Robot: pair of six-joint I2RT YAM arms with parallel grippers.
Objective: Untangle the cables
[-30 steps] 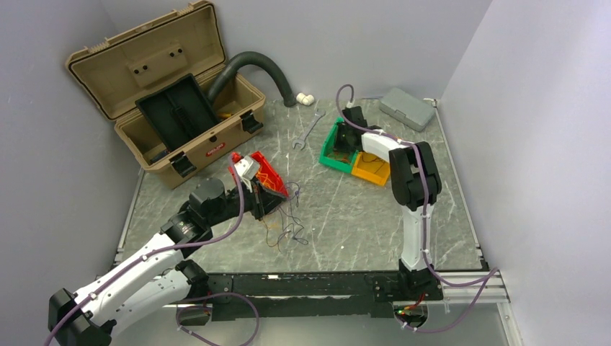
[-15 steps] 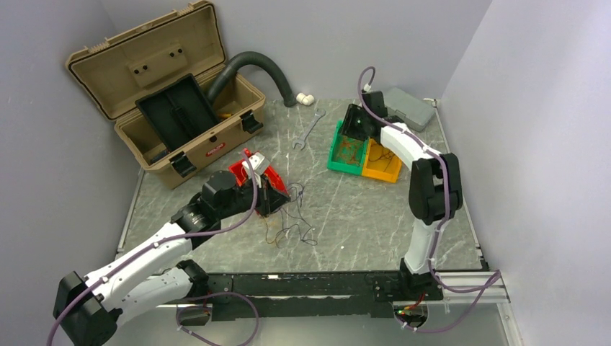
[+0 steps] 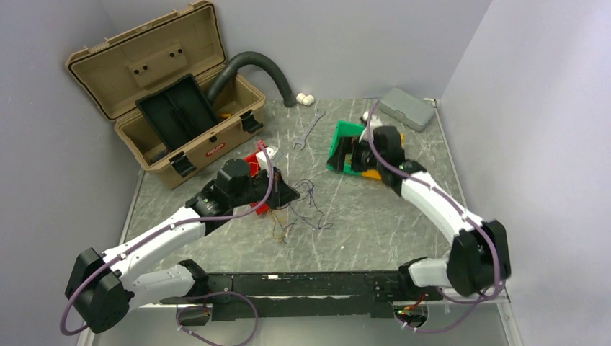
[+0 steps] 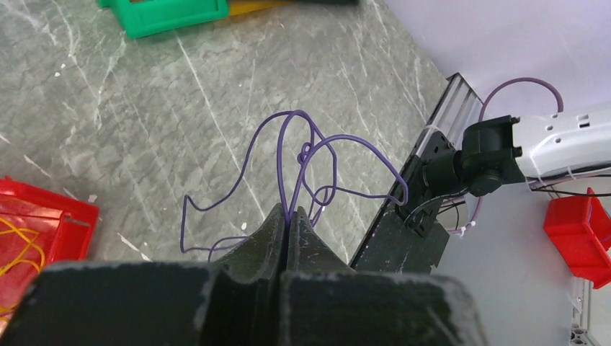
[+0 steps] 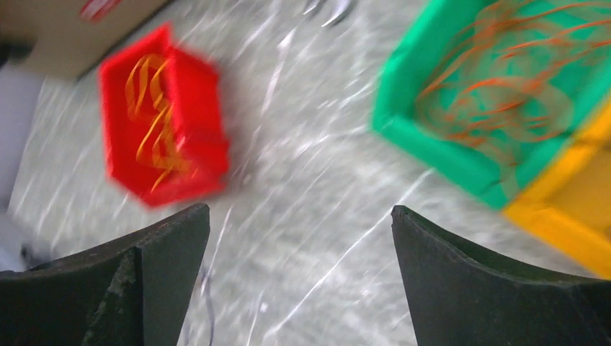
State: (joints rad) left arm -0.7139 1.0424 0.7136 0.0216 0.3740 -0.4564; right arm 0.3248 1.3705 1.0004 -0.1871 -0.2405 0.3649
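Note:
A loose tangle of thin dark, purple and orange cables point(image 3: 301, 210) lies on the marble table in front of the red bin point(image 3: 253, 160). My left gripper point(image 3: 292, 194) is above its left edge, shut on a purple cable. In the left wrist view that cable point(image 4: 310, 155) loops up out of the closed gripper point(image 4: 288, 215). My right gripper point(image 3: 353, 156) hovers at the green bin point(image 3: 343, 132), open and holding nothing. Its wrist view is blurred: the gripper point(image 5: 299, 210) frames bare table, with yellow strands in the red bin point(image 5: 162, 122) and orange cables in the green bin point(image 5: 497, 94).
A yellow bin point(image 3: 372, 174) adjoins the green one. An open tan toolbox point(image 3: 166, 101) stands at the back left with a dark corrugated hose point(image 3: 263, 65) reaching out of it to a white fitting point(image 3: 305, 99) on its right. A wrench point(image 3: 308, 130) and a grey case point(image 3: 407, 108) lie at the back.
My right gripper has opened and risen above the green bin. My left gripper has moved right with the purple cable, dragging the tangle along.

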